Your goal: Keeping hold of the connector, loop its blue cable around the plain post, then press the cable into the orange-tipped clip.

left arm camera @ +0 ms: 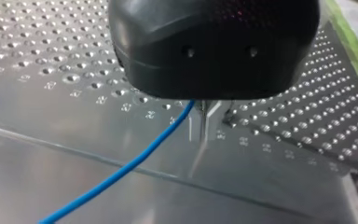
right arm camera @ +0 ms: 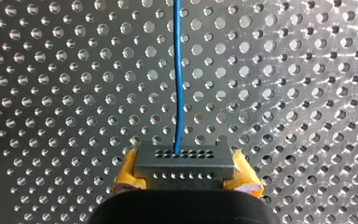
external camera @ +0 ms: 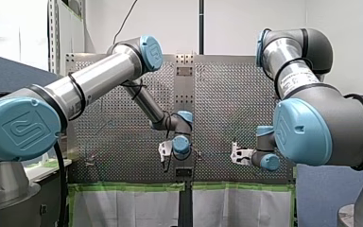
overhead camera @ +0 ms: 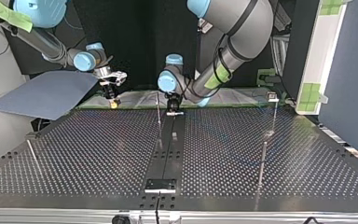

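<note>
Progress looks early: my right end effector clamps the dark grey multi-hole connector between yellow pads, its blue cable straight over the perforated tabletop, apparently unlooped and unclipped; whether my left end effector grips anything I cannot tell.

Upright post beside my left tool, open table beyond

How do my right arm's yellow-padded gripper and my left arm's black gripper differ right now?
My right gripper clamps the dark grey connector between yellow pads; my left gripper shows no connector. The blue cable leaves the connector straight ahead of my right gripper, but runs slantwise from under my left gripper. Both are near it.
</note>
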`<action>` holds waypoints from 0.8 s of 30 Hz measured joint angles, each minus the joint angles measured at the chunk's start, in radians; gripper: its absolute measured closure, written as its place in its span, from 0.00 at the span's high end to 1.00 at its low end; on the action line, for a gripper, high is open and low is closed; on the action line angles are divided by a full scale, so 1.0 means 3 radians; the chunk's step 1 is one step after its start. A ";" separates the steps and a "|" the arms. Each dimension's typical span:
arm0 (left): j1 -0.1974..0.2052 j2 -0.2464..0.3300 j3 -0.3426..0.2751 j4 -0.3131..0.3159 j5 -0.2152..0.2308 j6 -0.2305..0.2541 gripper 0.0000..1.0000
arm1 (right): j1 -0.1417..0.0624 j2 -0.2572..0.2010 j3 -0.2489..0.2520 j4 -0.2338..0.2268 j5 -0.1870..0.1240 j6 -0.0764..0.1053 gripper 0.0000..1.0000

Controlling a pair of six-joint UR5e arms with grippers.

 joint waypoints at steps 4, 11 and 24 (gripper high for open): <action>0.0015 0.0000 0.0044 -0.0014 0.0005 0.0002 0.02 | -0.0003 0.0007 -0.0059 0.0031 -0.0017 0.0022 0.00; 0.0052 0.0001 0.0111 -0.0072 0.0003 0.0009 0.02 | -0.0006 0.0014 -0.0177 0.0126 -0.0037 0.0047 0.00; 0.0114 -0.0001 0.0123 -0.0083 0.0063 0.0015 0.07 | -0.0055 0.0027 -0.0219 0.0174 -0.0048 0.0049 0.00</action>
